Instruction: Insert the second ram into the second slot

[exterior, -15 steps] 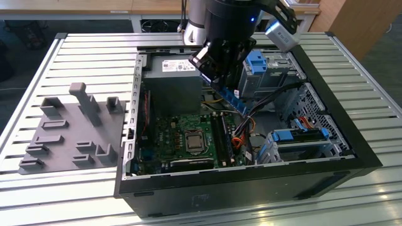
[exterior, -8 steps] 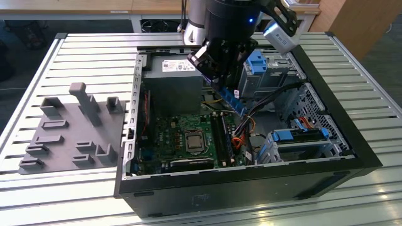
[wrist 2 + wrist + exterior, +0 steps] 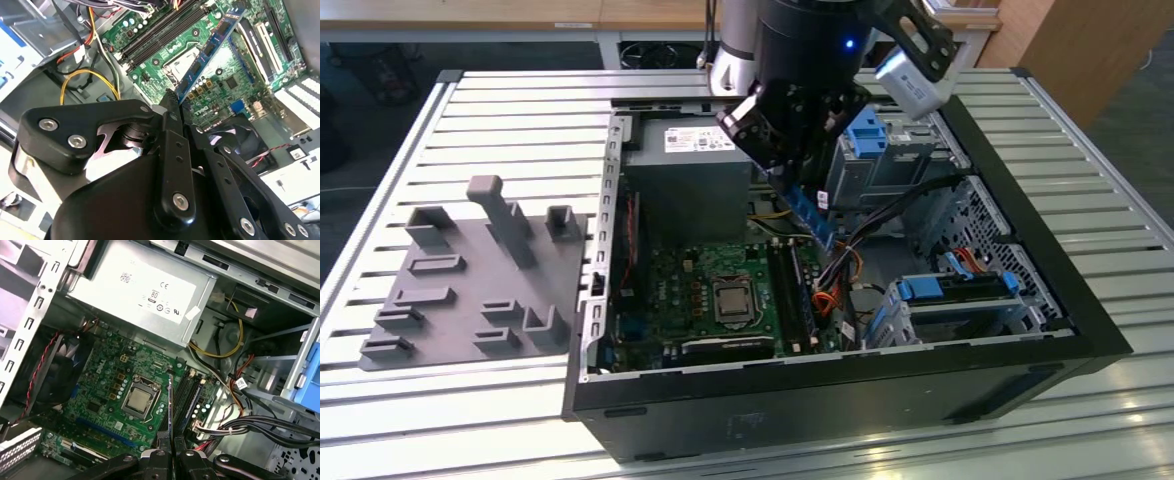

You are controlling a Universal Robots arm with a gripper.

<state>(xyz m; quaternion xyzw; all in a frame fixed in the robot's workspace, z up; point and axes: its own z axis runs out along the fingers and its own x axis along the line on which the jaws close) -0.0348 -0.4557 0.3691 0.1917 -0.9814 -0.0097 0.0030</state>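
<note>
The gripper (image 3: 787,172) is clenched on the blue memory stick (image 3: 210,50), holding it above the green board (image 3: 107,385) inside the open computer case (image 3: 827,400), near the long black slots (image 3: 160,30).

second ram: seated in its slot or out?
Out. The gripper is shut on the second ram, which hangs above the motherboard, clear of the black memory slots.
</note>
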